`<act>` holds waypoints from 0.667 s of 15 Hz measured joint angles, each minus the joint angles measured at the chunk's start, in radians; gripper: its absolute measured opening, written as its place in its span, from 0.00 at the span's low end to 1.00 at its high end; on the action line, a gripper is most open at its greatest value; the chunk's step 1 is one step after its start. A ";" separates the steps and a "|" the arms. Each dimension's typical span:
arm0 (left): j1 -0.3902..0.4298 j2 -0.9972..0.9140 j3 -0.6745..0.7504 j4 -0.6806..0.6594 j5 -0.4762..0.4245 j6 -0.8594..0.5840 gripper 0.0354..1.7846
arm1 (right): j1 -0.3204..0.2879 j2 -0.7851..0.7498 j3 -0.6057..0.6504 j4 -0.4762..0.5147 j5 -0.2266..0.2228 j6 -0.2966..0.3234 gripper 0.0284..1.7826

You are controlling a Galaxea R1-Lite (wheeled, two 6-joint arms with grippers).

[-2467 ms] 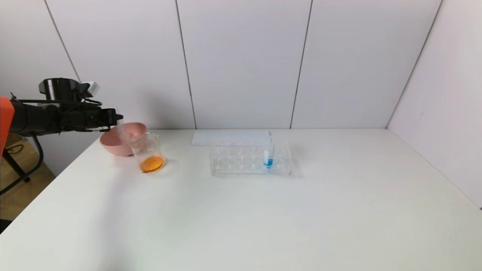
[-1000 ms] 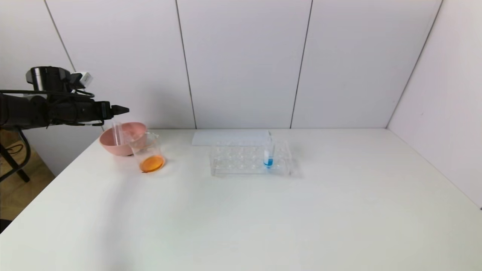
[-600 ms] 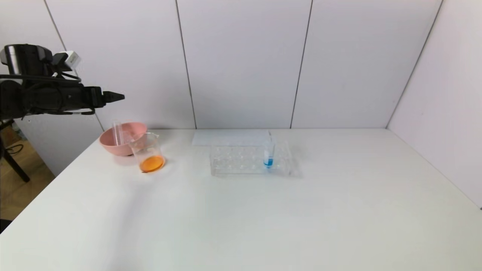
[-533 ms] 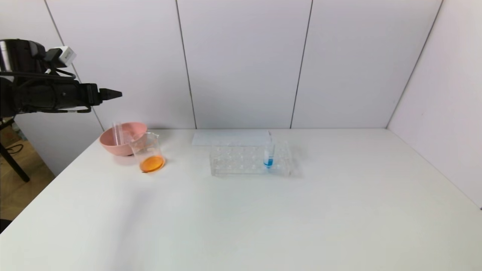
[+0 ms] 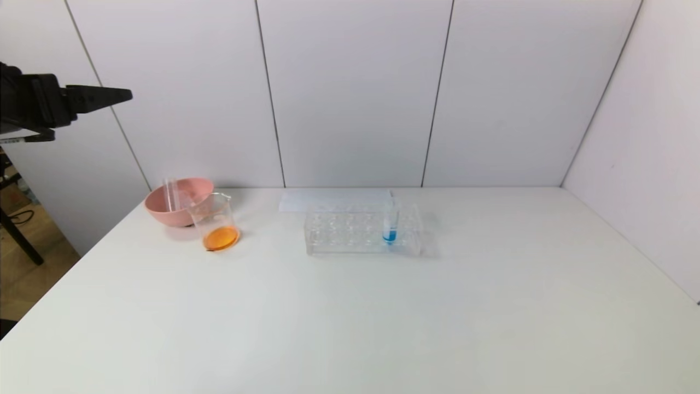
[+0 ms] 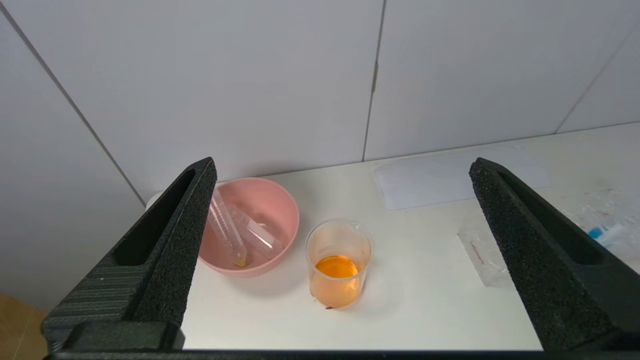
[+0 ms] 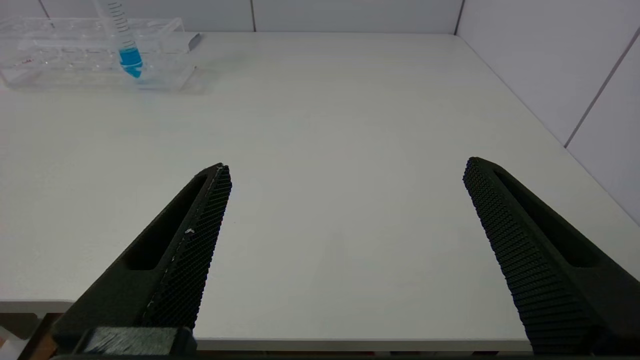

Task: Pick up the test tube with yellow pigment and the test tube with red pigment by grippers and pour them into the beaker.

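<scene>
High off the counter's [image 5: 350, 317] left edge, the left gripper [image 6: 340, 200] spreads its fingers wide and empty to the left of the beaker [image 6: 339, 262]; the right gripper [image 7: 345, 200] gapes too.

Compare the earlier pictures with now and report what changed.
The left gripper let go of an empty test tube into the pink bowl, then rose and withdrew leftward, jaws open. The beaker, rack and blue tube stayed put.

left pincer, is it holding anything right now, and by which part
Nothing is held. The left pincer is open and empty, high up to the left of the pink bowl where two emptied tubes lie.
</scene>
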State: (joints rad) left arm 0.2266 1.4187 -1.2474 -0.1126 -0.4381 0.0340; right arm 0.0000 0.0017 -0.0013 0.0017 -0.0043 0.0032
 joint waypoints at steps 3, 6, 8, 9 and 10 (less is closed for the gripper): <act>-0.009 -0.169 0.061 0.003 -0.059 -0.003 0.99 | 0.000 0.000 0.000 0.000 0.000 0.000 0.95; -0.082 -0.314 0.074 0.032 -0.067 -0.006 0.99 | 0.000 0.000 0.000 0.000 0.000 0.000 0.95; -0.151 -0.415 0.084 0.083 -0.064 -0.007 0.99 | 0.000 0.000 0.000 0.000 0.000 0.000 0.95; -0.184 -0.473 0.092 0.113 -0.061 -0.007 0.99 | 0.000 0.000 0.000 0.000 0.000 0.000 0.95; -0.212 -0.537 0.106 0.146 -0.059 -0.005 0.99 | 0.000 0.000 0.000 0.000 0.000 0.000 0.95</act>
State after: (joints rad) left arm 0.0147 0.8821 -1.1419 0.0336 -0.4972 0.0287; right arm 0.0000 0.0017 -0.0017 0.0017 -0.0043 0.0028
